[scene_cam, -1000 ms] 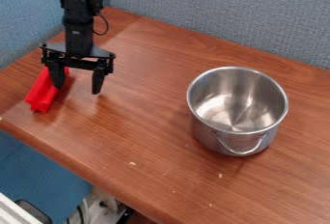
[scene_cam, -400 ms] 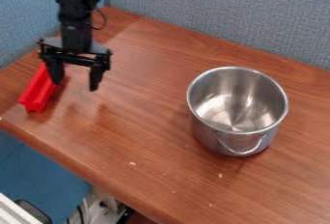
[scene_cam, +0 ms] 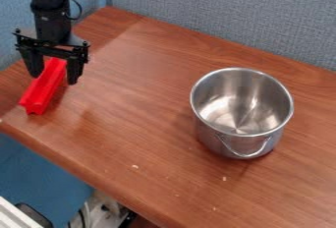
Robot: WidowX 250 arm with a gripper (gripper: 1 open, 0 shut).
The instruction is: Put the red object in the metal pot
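While the red bar (scene_cam: pixel 43 89) lies flat near the left edge of the wooden table (scene_cam: pixel 144 94), you are at the reach-and-line-up step: nothing has been picked up yet. Your gripper (scene_cam: pixel 53 71) hangs pointing straight down over the far end of the bar, its two black fingers (scene_cam: pixel 77 65) spread wide and holding nothing, one on either side of the bar's upper end as the camera sees it. Whether the tips touch the wood or the bar you cannot tell from this angle. The metal pot (scene_cam: pixel 242 110) stands upright well apart, toward the right side of the table, its mouth open and nothing inside it. Your next move, as I judge it, calls for settling the fingers squarely across the narrow width of the bar, lowering until they straddle it, and then closing; the bar runs at a slant toward the table's edge, so your wrist should be turned to match. After that comes a lift and a long carry to the right. By count: one red bar, one pot, one gripper with two fingers, one table.
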